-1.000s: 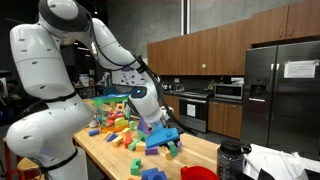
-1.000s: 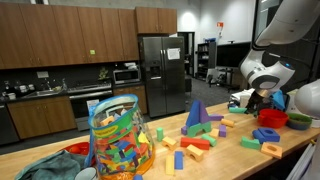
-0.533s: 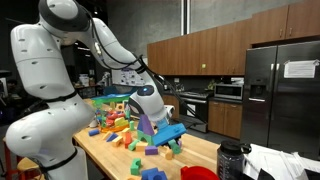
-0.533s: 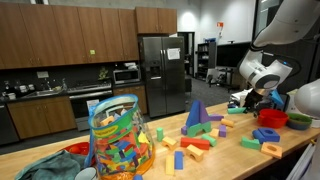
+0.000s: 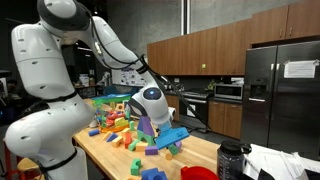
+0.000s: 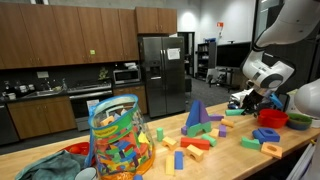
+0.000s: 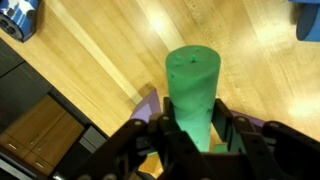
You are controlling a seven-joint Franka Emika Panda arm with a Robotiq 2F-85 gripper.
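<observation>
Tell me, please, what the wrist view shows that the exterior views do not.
Only the wrist view shows, close up, the green cylinder clamped between the fingers of the tool, with a purple piece beside it. Only the exterior views show the robot arm, the clear bag of blocks and the red bowl. Both share the wooden table and the tool itself.

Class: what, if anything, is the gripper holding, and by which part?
The gripper holds a green cylinder block, clamped on opposite sides of the end farthest from the wrist camera; the near end juts out free.
</observation>
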